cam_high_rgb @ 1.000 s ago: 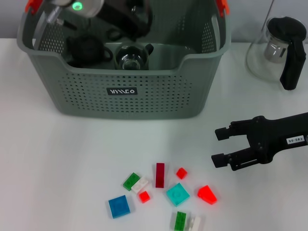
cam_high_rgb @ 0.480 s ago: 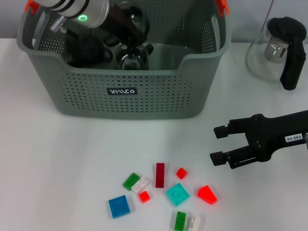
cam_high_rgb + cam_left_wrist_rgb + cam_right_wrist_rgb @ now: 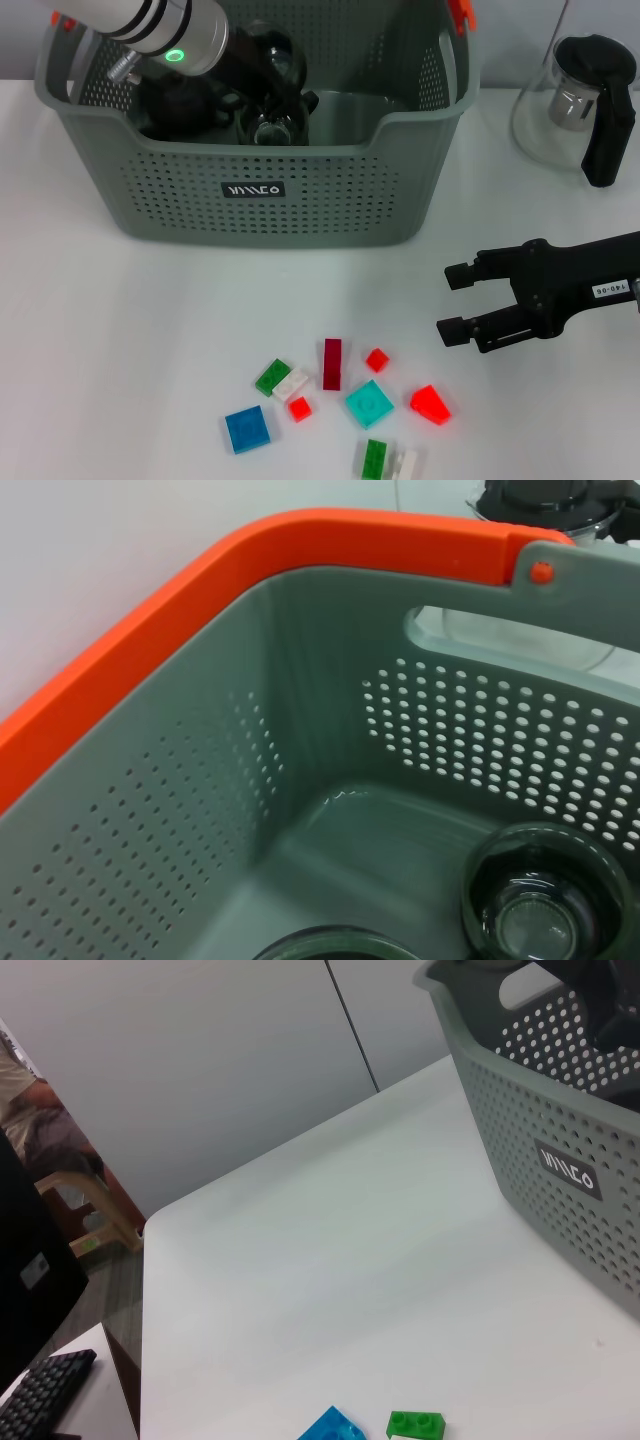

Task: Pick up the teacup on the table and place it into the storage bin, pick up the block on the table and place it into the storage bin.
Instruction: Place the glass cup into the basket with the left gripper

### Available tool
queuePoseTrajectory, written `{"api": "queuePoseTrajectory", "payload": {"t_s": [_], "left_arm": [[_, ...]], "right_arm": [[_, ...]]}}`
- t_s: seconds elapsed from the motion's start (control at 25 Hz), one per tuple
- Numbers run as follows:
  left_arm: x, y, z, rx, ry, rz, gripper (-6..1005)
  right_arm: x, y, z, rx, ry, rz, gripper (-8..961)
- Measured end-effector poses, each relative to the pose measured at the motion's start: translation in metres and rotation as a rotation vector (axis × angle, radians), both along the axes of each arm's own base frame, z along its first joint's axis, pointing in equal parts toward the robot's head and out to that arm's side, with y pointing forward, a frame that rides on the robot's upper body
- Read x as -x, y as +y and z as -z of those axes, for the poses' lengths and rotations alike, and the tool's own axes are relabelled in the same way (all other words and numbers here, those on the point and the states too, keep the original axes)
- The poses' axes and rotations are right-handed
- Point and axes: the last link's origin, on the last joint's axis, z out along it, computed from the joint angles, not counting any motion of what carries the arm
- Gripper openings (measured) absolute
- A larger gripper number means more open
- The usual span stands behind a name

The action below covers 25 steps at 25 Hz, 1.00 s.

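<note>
Your left arm has swung further over the storage bin since a moment ago, its wrist now down inside at about 11 o'clock, above the glass teacup resting on the bin floor; its claw is nearly closed, holding something. Your right gripper hovers at 3 o'clock with its two fingers parted and holding nothing. Just off it, at 6 o'clock, the blocks lie scattered on the table.

Matt plastic and clear glass

The storage bin is moulded in matt perforated plastic; the teacup inside appears to be glossy glass.
</note>
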Motion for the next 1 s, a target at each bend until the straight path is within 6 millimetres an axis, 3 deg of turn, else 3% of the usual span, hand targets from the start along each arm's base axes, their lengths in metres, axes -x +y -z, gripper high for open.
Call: {"api": "queuePoseTrajectory", "payload": {"t_s": [0.64,0.84,1.0], "left_arm": [[0.002,-0.002,0.009,-0.008,0.041,0.013,65],[-0.001,-0.002,0.010,-0.023,0.041,0.018,114],[-0.005,-0.001,0.007,-0.036,0.029,0.015,277]], "right_arm": [[-0.001,0.000,0.000,0.001,0.000,-0.001,921],[-0.002,0.000,0.000,0.000,-0.001,0.001,920],[-0.002,-0.001,0.000,0.000,-0.001,0.002,920]]}}
